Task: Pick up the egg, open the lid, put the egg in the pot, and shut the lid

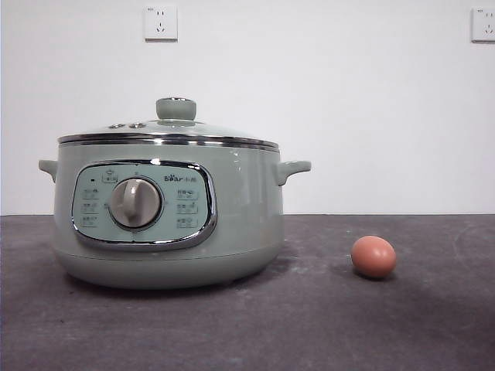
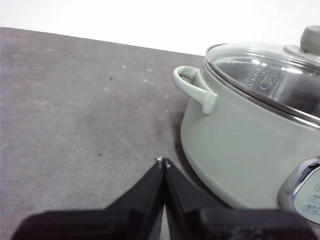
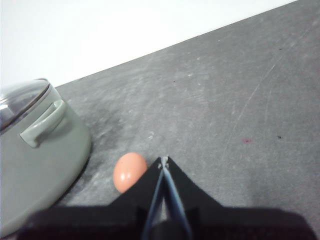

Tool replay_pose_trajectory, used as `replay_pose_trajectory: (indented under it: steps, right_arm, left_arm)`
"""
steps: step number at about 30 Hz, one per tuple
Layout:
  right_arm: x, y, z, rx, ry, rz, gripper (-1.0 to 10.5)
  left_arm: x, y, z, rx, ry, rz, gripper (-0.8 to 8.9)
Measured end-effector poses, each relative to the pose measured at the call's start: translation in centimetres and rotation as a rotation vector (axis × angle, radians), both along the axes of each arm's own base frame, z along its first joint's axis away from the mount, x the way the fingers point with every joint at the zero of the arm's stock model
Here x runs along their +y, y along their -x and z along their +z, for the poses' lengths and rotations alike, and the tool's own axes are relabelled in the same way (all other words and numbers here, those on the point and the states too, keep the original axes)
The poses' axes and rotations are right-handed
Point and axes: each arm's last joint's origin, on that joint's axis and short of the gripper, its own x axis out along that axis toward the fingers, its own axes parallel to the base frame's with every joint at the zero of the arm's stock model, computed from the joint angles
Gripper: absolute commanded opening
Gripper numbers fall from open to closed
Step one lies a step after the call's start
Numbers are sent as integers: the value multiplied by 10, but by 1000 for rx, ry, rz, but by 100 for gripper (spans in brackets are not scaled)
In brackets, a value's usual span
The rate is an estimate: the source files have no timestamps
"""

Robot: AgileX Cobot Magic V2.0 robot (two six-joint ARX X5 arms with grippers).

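Your egg (image 1: 373, 256) lies on its side on the dark tabletop (image 1: 325, 325), out in the open near the pot (image 1: 166, 212) and apart from it, on the side away from the dial. That placing looks deliberate: nothing crowds it, so a pincer can come down on it without brushing the pot's side handle. The lid (image 1: 168, 131) sits squarely on the pot's chrome rim with its knob upright, so the pot is shut and nothing of the task is done yet.

Your right pincer (image 3: 164, 160) hovers over the tabletop with its jaws pressed together tip to tip, holding nothing. The egg shows just beside its tip in the right wrist view, not touching it. You will probably have to part the jaws before you lower onto the egg, and close gently, since a smooth oval shell is likely to roll or slip.

Your left pincer (image 2: 163, 161) is also drawn together and empty, waiting near the pot's other handle, well placed, I judge, to take the lid's knob afterwards.
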Motion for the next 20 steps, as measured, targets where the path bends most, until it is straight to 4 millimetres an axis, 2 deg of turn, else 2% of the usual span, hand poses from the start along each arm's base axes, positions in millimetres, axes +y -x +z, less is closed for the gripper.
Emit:
replay_pose_trajectory:
  steps: [3, 5, 11, 20]
  right_arm:
    - [0, 0, 2, 21, -24, -6, -12]
    - [0, 0, 11, 25, -37, -9, -12]
    - [1, -7, 56, 18, -49, -10, -11]
    - [4, -41, 120, 57, -13, -2, -11]
  left_arm:
    - [0, 2, 3, 22, 11, -2, -7]
    - [0, 4, 14, 30, 16, -1, -7]
    - [0, 8, 64, -7, 34, 1, -7]
    - [-3, -14, 123, 39, 44, -70, -5]
